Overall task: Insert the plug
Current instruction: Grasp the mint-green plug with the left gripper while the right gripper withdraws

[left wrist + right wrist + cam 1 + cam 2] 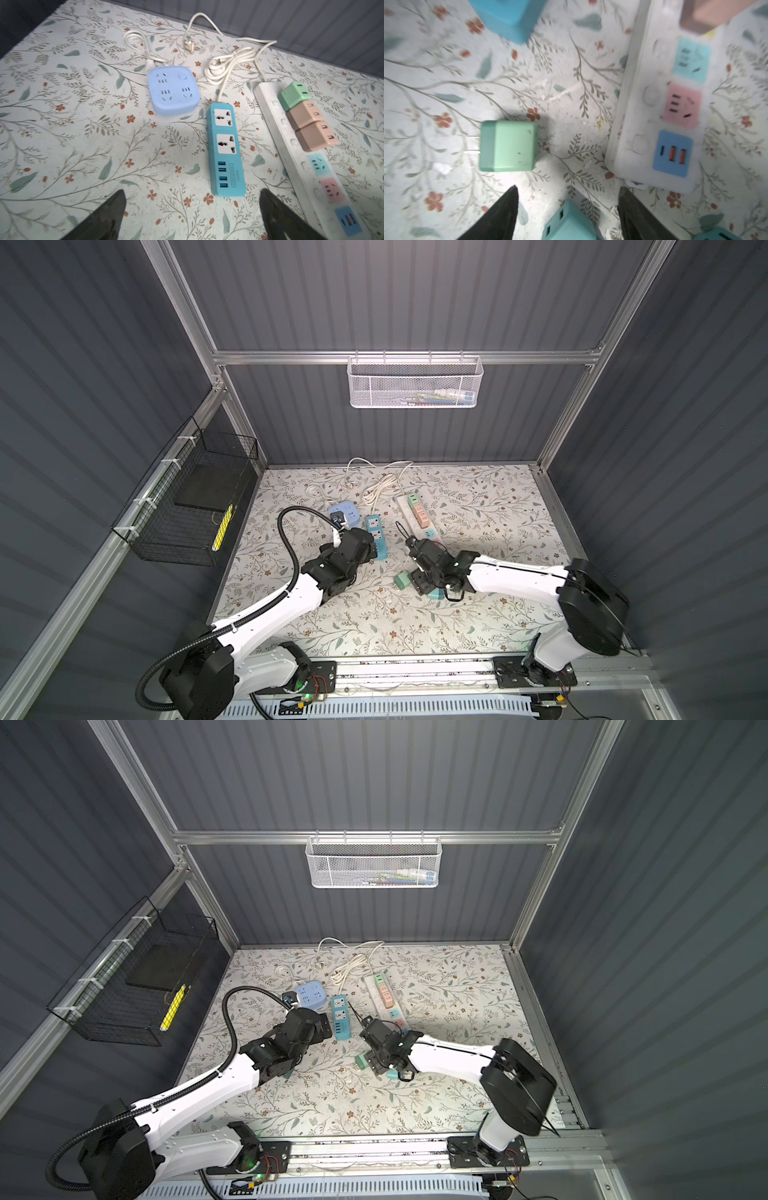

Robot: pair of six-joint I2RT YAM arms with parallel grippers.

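While the right arm point(519, 572) stretches low, the right gripper point(568, 186) stands open, green plug point(508, 146) just beyond one fingertip.

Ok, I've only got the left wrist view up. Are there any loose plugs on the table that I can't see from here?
Observer: Yes, a green cube plug lies on its side, prongs bare, apart from the white power strip.
Operator: Is the right gripper on it?
Observer: No, the right gripper is open, and the green cube plug lies ahead of it, untouched.
Operator: Anything else loose?
Observer: A teal cube plug lies between that gripper's fingers, with gaps on both sides.
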